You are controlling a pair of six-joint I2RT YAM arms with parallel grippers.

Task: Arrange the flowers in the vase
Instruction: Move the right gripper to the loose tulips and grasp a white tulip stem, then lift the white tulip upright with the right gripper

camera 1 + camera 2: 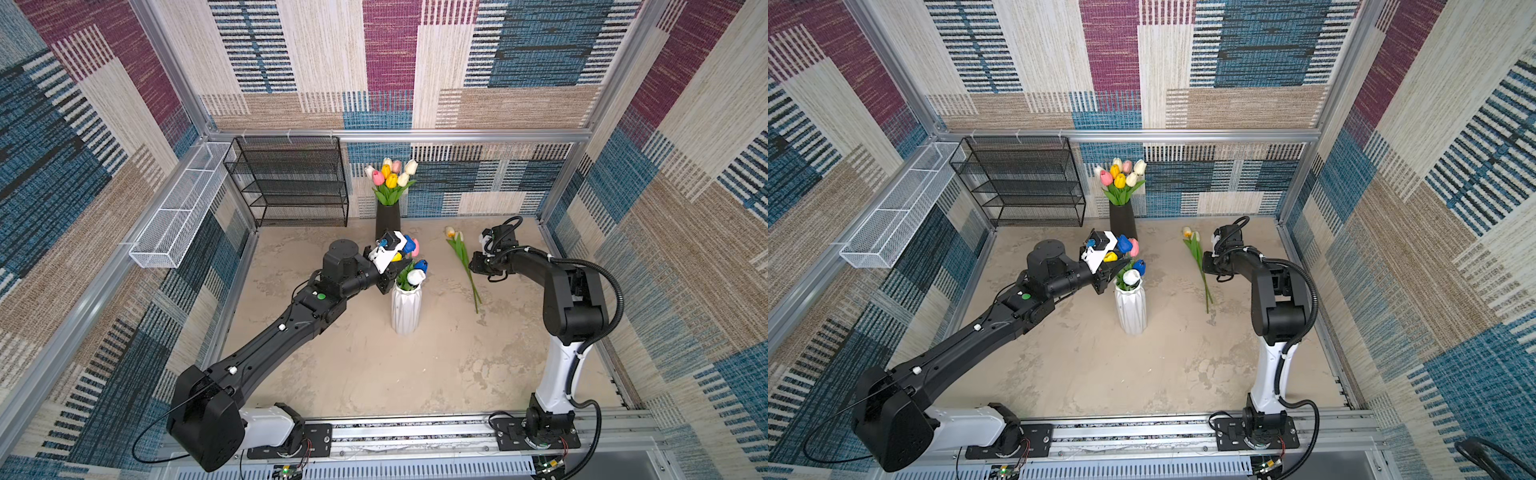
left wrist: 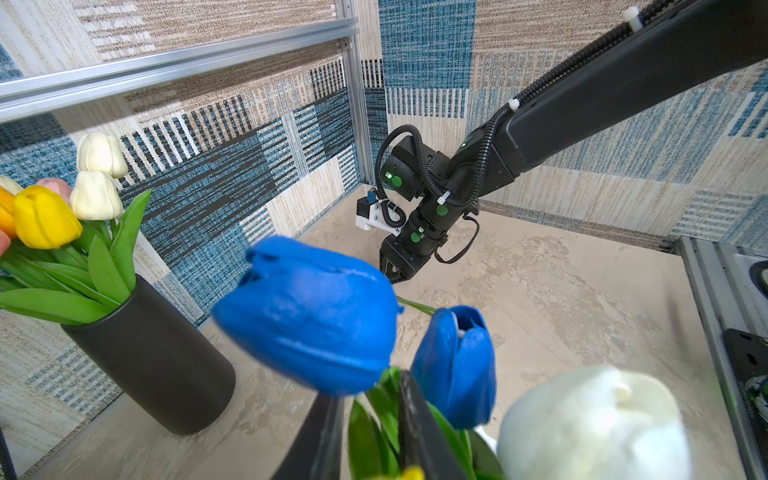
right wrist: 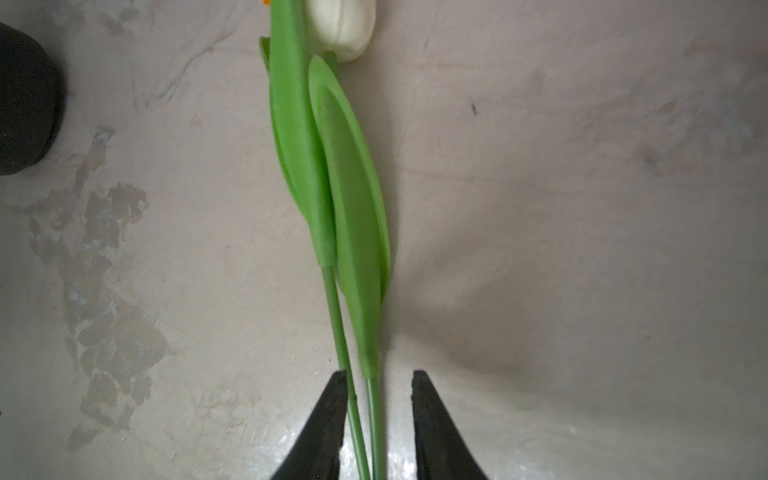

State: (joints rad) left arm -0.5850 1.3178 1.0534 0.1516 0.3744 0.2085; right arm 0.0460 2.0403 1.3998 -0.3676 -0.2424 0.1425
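I look down on a pale, mottled table boxed in by walls of woven patchwork in blue, maroon and beige, held by a silver metal frame. At the back left stands a black wire shelf. A white wire basket hangs on the left wall. A black vase at the back holds a bunch of yellow, pink and white flowers. A white vase stands upright mid-table with more flowers in it, one blue and one white among them. Two loose flowers lie side by side on the table to its right, heads toward the back.

My left arm stretches long and low from the front left corner to the white vase. The left hand sits just above the vase mouth. Its fingers are close together, with green stems and leaves of the flowers pinched between them. A blue flower rises just past them.

My right arm stands upright at the front right, bends at the elbow and points down. The right hand is low over the table, fingers slightly apart, straddling the stems of the two loose flowers. One finger touches a stem; the other stands clear.
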